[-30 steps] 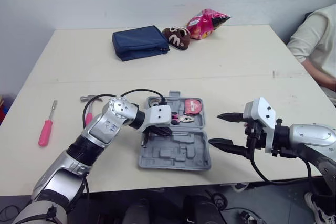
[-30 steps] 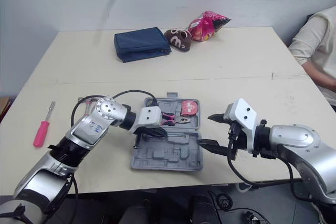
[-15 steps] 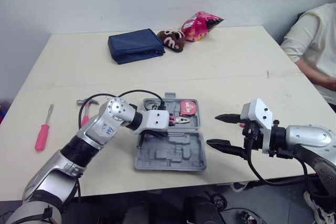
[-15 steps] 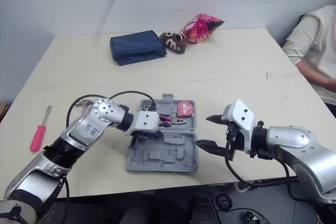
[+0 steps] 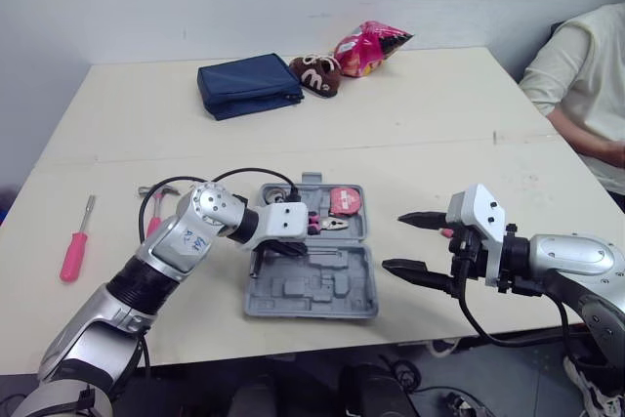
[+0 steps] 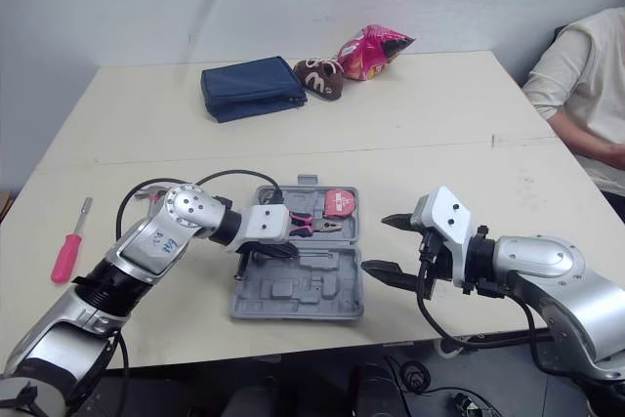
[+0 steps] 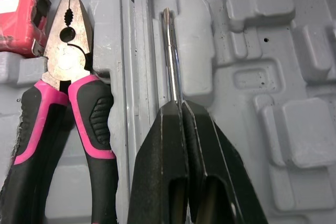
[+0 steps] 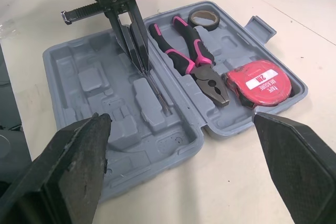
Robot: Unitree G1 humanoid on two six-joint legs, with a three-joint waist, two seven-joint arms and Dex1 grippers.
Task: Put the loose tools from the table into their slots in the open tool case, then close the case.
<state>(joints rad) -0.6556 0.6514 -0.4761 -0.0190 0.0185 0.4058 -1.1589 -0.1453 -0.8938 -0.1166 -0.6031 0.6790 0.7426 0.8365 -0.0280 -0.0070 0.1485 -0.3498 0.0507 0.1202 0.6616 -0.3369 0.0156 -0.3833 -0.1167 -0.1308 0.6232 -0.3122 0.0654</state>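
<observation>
The grey tool case lies open near the table's front edge. Its far half holds pink-handled pliers, a red tape measure and a black tape roll. My left gripper reaches down into the case, shut on a thin metal screwdriver shaft whose tip lies along a groove in the near half. Right of the case, my right gripper hovers open with nothing between its fingers. A pink-handled screwdriver and a hammer lie loose on the table to the left.
At the table's far side lie a blue pouch, a brown bag and a pink snack bag. A person's arm and sleeve lean in at the right edge. A black cable loops over my left arm.
The head camera has shifted a little. Both grippers keep their places relative to the case, the left still shut on the shaft.
</observation>
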